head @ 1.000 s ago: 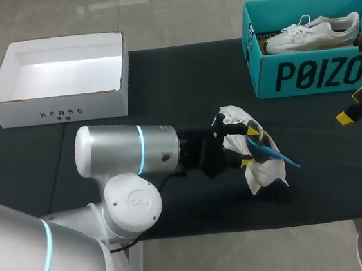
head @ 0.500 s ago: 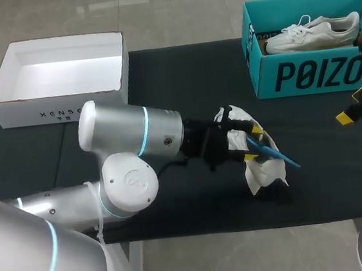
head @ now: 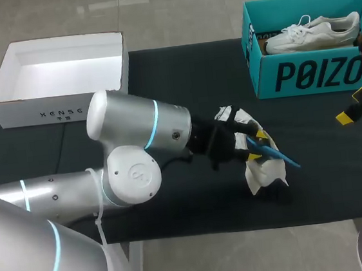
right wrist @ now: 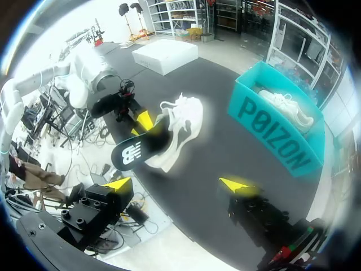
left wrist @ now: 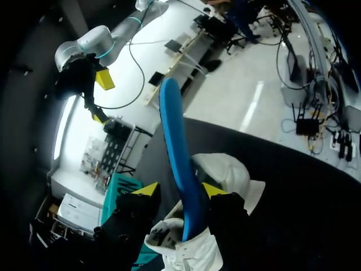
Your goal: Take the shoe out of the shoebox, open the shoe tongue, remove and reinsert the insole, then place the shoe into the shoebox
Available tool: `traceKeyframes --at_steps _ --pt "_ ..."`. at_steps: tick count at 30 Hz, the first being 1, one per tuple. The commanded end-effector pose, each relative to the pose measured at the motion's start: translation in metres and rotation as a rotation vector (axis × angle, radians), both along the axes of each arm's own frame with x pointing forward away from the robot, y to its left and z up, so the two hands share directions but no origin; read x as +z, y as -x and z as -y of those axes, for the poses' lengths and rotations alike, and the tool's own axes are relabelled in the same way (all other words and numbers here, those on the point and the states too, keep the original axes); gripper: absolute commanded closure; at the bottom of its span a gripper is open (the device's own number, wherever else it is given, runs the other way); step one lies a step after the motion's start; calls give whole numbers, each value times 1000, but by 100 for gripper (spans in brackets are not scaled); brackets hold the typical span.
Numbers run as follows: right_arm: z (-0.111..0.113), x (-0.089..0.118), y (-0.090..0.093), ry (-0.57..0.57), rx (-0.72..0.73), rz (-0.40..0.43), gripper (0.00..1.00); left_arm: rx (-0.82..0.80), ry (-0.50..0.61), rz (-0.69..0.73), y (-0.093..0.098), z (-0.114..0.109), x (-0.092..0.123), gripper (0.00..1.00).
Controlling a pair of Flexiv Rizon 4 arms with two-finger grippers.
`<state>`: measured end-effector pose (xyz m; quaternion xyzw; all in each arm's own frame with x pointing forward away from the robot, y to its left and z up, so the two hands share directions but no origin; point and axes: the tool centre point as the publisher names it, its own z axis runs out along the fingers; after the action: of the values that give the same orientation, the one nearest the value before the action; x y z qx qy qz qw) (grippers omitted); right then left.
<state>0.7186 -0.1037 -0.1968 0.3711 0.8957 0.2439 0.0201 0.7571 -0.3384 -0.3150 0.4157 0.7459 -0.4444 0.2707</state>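
Begin at your left: the white box (head: 62, 112) stands open on the dark surface (head: 188, 76), well apart from the work; the left arm reaches past the middle, and the left end effector (head: 252, 145) is right at the shoe (head: 263, 173), which is out of the shoebox, toward the surface's front edge; you cannot tell from these views whether that end effector is clamped or merely around the shoe's collar; the blue insole (head: 280, 156) juts from the shoe's opening, its long axis slanting rightward and toward the front; further right, the teal shoebox (head: 304, 74) holds a second shoe (head: 312, 31); the right end effector (right wrist: 179, 183) hangs well apart, spread wide with nothing in it; the insole's free end points roughly its way, yet the left arm is far nearer.
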Motion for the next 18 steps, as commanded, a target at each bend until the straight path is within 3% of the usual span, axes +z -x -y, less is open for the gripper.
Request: traceKeyframes --at_steps 1,18 --pt "0 -1 1 1 -2 2 0 -1 -18 -9 -1 8 -1 53" --pt "0 -1 1 1 -2 2 0 -11 -22 -42 -4 19 -14 64"
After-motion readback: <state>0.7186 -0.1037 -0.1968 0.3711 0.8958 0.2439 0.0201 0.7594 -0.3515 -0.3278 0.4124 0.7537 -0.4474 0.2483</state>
